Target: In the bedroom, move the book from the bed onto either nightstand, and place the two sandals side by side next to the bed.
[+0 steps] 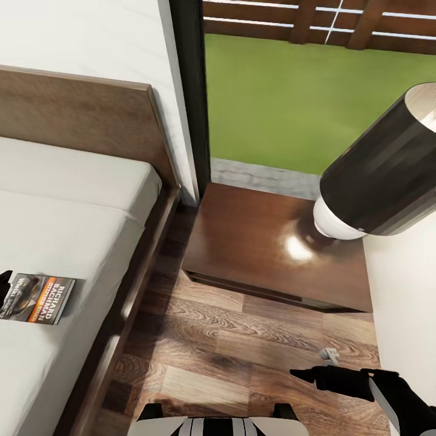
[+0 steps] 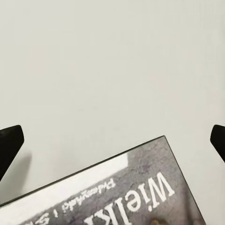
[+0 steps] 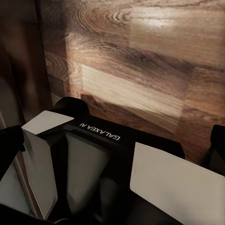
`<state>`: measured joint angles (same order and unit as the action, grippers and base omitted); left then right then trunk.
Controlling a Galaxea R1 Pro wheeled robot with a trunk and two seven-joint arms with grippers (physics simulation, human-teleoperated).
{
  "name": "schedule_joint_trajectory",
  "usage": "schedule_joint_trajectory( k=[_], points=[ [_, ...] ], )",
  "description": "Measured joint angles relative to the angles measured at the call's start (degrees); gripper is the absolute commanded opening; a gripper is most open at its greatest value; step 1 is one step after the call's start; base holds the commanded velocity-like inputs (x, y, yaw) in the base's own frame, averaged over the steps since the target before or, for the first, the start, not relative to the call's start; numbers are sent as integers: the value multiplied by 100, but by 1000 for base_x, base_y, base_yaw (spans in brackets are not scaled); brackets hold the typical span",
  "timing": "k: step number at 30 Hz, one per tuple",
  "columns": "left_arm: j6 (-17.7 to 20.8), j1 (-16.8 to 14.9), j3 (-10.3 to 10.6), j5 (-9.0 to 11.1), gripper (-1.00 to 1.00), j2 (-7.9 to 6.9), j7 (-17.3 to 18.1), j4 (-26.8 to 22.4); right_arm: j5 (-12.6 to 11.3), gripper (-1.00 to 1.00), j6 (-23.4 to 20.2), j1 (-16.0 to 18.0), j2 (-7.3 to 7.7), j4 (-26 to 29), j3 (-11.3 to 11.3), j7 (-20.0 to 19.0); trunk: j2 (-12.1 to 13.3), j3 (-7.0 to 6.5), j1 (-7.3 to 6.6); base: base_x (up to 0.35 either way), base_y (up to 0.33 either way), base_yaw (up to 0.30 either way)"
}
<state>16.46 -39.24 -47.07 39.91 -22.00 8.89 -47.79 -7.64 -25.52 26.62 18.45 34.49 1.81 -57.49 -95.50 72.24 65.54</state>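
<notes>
From my head camera, I am seeing the thin grey-and-orange paperback book [image 1: 39, 298] lying flat on the off-white mattress of the bed [image 1: 72, 230] at nine o'clock, long axis across the bed. My left fingers [image 1: 5, 284] are just short of its far end. The glossy reddish-brown nightstand [image 1: 254, 242] is sitting at one o'clock.

Through my left wrist, my fingers [image 2: 9, 143] are spreading wide, the book [image 2: 117, 192] just short of them.

Through my right wrist, I am looking at plank floor [image 3: 140, 61]; that grip is open and empty.

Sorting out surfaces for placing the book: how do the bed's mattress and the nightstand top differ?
The mattress is matte off-white; the nightstand top is dark reddish-brown and glossy, with a bright glare spot. The mattress carries the book near its edge; the nightstand carries a black-shaded lamp. Both are flat, and they stand side by side along the wall.
</notes>
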Motion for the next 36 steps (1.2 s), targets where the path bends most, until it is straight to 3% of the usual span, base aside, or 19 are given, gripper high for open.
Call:
schedule_joint_trajectory(
  k=[11,36],
  points=[
    [0,-1,0,-1,100,0,-3,6,-9,100,2,0,0,5,0,0,0,0,0,0,0,-113],
    [16,0,0,0,100,0,4,6,0,100,-1,0,0,5,0,0,0,0,0,0,0,-3]
  ],
)
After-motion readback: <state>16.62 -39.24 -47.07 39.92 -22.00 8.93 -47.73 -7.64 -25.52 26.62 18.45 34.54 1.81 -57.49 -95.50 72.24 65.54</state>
